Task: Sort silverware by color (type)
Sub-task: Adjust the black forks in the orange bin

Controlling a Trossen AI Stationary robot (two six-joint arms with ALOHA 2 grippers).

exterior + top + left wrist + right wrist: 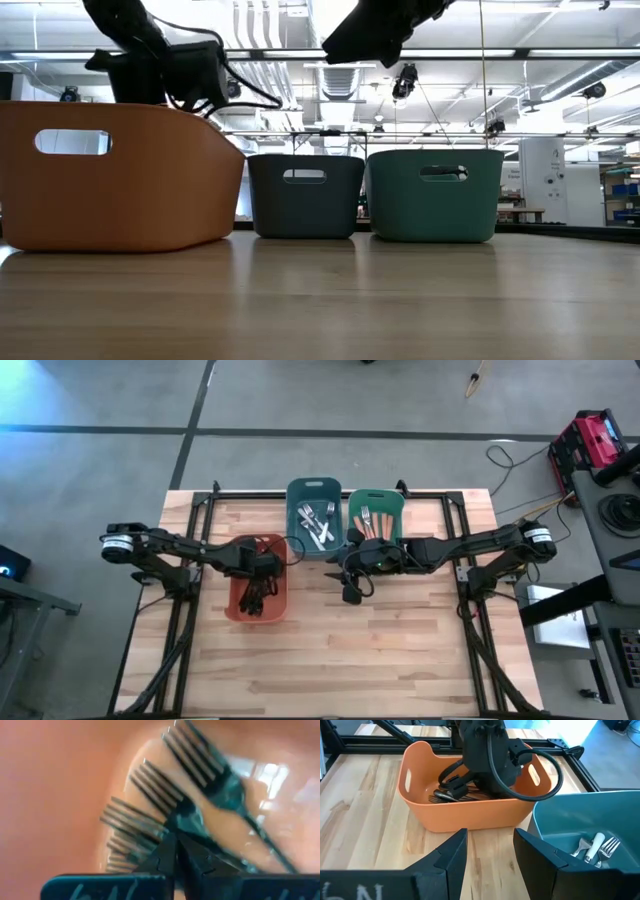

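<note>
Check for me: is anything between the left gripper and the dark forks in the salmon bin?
Nothing visible. The left gripper is down inside the salmon bin, fingertips together right at the dark forks, no gap showing.

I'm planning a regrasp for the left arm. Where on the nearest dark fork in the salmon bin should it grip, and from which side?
Probably at the neck, where the tines narrow into the handle. The dark fork lies flat on the salmon bin floor among others, so come straight down from above. The left gripper sits there, fingers nearly together. The right gripper waits open over the table.
</note>
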